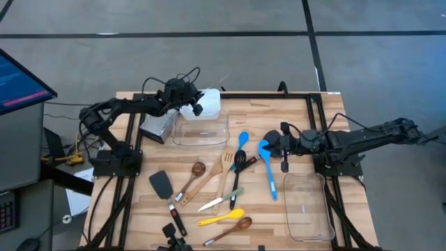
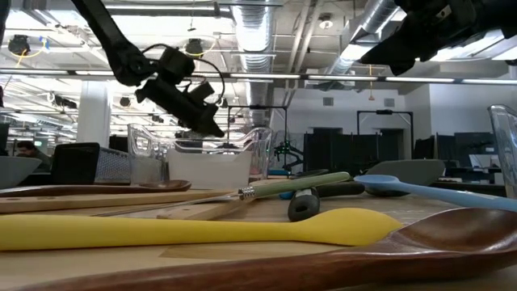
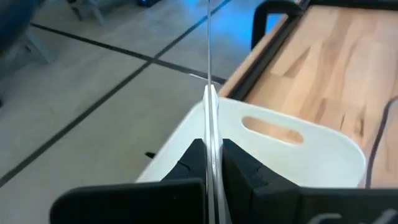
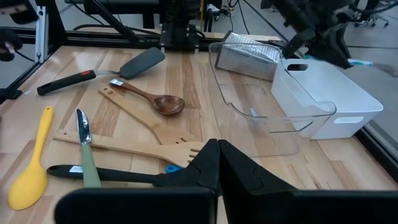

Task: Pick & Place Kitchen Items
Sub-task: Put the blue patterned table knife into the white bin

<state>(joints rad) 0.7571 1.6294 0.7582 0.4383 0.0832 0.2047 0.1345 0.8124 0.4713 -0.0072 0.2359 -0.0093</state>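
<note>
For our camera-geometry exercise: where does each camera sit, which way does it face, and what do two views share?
High: overhead, straight down on table; both arms show.
Low: tabletop height, facing level past yellow spoon into room; arms above.
Left wrist: past left jaws shut on something thin, toward white bin.
Right wrist: past shut right jaws, across wooden spoon.
Shared: white bin, left and right wrist.

An open-plan lab or office: exposed silver ducts point(image 2: 266, 32) under the ceiling, rows of desks with dark monitors point(image 2: 388, 149), grey tiled floor point(image 1: 209, 17) around a wooden bench point(image 1: 279, 111)
</note>
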